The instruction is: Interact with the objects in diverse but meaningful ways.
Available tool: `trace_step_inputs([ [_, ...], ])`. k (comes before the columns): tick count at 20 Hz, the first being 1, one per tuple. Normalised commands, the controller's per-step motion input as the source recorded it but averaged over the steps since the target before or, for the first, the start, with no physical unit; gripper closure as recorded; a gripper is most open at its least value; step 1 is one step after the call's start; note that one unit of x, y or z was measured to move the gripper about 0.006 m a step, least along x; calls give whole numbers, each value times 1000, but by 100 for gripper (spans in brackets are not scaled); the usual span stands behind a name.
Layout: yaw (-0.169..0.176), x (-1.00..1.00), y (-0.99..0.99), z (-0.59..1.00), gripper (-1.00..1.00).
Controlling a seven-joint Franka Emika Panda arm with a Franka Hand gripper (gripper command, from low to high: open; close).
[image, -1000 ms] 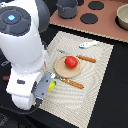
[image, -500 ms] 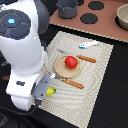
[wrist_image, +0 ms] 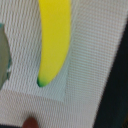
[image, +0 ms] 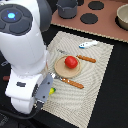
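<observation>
One yellow banana (wrist_image: pixel 54 41) lies on the woven mat (image: pixel 95 75) under the arm; claw open.

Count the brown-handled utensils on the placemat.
2. One brown-handled utensil lies beside the red tomato, toward the exterior view's right. The other utensil lies just below the round board holding the tomato. The arm may hide more.

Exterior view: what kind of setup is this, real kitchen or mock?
Most likely a toy kitchen mock-up on a dark tabletop: a brown play stove with black round burners, a beige woven placemat, and a red toy tomato on a small round plate.
</observation>
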Motion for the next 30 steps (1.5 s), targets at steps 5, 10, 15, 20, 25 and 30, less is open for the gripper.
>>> trace_step_inputs([
  [5,-8,-358,310,143,-100],
  [10,0,-666,453,0,-100],
  [15,4,-825,577,-35,-100],
  [20,2,-915,651,-47,-100],
  [25,1,-841,678,-21,-100],
  [30,44,-667,650,-5,-100],
])
